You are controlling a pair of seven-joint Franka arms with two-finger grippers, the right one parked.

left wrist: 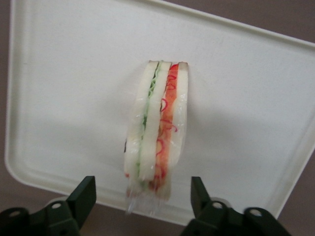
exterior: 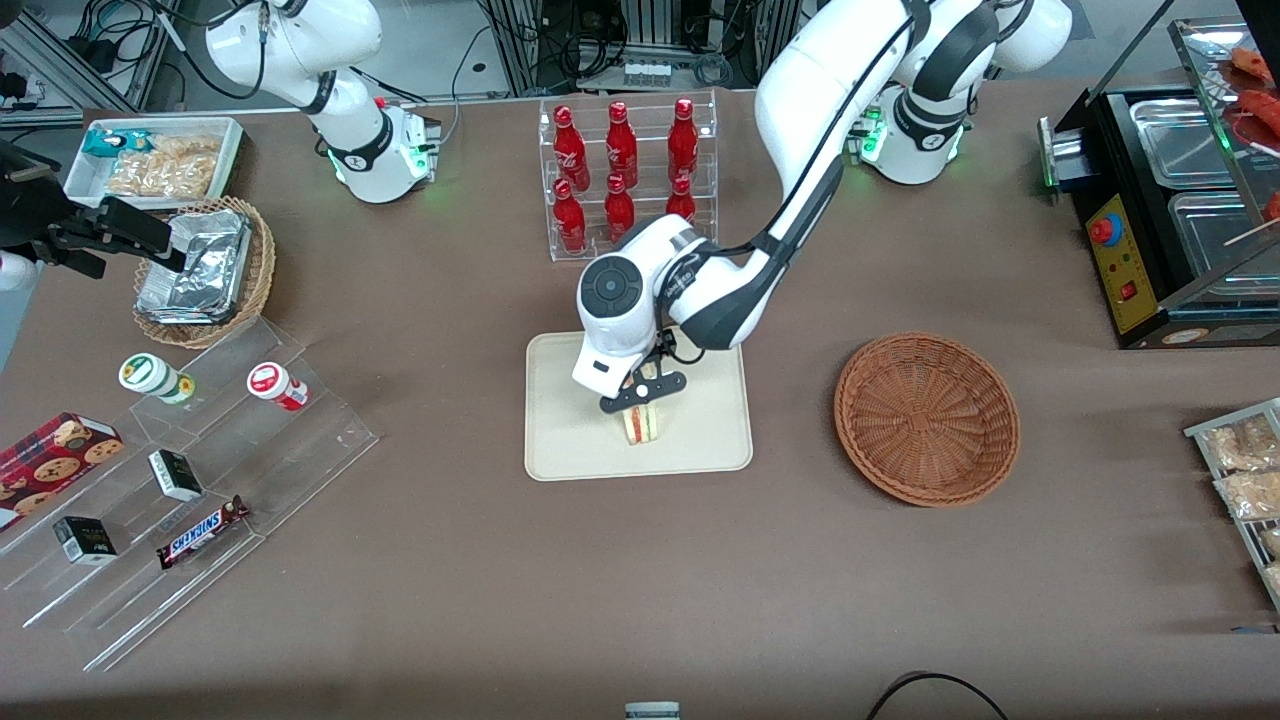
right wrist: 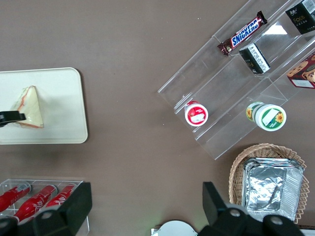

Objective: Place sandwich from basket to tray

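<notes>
Sandwich (left wrist: 158, 129) stands on its edge on the tray (exterior: 560, 455), in the middle, so the carry looks done and what is left is a clean let-go. Your gripper (left wrist: 143, 196) hangs right over it with the fingers (left wrist: 82, 195) spread wide, clear of both bread faces and gripping nothing. Lift straight up; any sideways drift could catch the wedge and tip it flat. Watch the loose wrap at its end, which might cling to a finger. Once high enough, swing away from the tray. The basket (exterior: 927, 417) sits empty toward the working arm's end of the table.
</notes>
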